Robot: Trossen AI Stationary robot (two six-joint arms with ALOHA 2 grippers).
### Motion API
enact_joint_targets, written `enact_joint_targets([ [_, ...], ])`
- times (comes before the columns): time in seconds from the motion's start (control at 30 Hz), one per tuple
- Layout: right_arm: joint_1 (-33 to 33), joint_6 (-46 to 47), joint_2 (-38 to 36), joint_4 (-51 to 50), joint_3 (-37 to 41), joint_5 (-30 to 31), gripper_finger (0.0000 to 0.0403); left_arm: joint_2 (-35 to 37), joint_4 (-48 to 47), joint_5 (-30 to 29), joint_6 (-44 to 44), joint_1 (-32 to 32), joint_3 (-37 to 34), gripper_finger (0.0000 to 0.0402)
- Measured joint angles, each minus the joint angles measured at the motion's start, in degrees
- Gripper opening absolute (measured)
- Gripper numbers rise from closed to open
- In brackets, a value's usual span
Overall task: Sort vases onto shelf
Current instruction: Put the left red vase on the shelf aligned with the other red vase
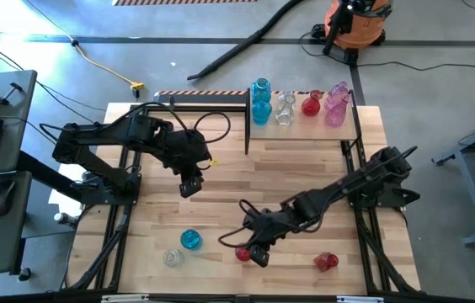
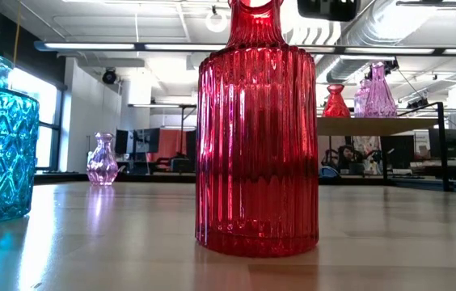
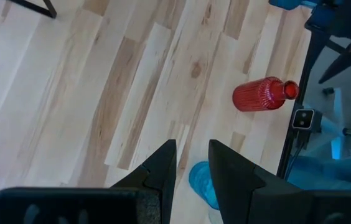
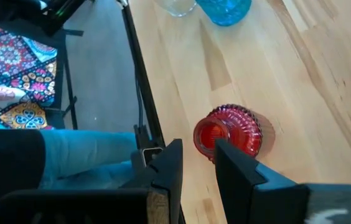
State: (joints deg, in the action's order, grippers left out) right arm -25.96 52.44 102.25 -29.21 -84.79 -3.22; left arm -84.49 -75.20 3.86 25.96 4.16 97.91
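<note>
A ribbed red vase (image 1: 242, 252) stands upright near the table's front edge and fills the low view (image 2: 256, 129). My right gripper (image 1: 256, 252) hovers just above and beside it. Its fingers (image 4: 197, 163) are open by a narrow gap with nothing between them, and the vase's mouth (image 4: 210, 137) is just beyond their tips. A second red vase (image 1: 326, 262), a blue vase (image 1: 190, 240) and a clear vase (image 1: 173, 257) also stand on the near part of the table. The shelf (image 1: 305, 135) at the far edge bears blue, clear, red and pink vases. My left gripper (image 1: 189, 187) waits high over the table's left half, narrowly open and empty.
A pink vase (image 2: 103, 159) stands alone far off on the tabletop. A black bar frame (image 1: 208, 103) stands left of the shelf. A small camera (image 4: 150, 154) sits at the near edge, and a person's blue-clad leg (image 4: 70, 155) is beside it. Bare wood lies mid-table.
</note>
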Motion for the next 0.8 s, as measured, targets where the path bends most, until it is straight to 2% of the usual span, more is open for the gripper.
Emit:
enact_joint_targets([
  [0.23,-0.37,0.16,0.20,-1.39,0.00,2.97,0.0071,0.00,0.04,0.00,0.49,0.00,0.00,0.0086],
  [0.8,-0.49,2.19,2.82,-1.88,0.02,2.56,0.0071,0.00,0.11,-1.66,0.50,0.02,0.00,0.0086],
])
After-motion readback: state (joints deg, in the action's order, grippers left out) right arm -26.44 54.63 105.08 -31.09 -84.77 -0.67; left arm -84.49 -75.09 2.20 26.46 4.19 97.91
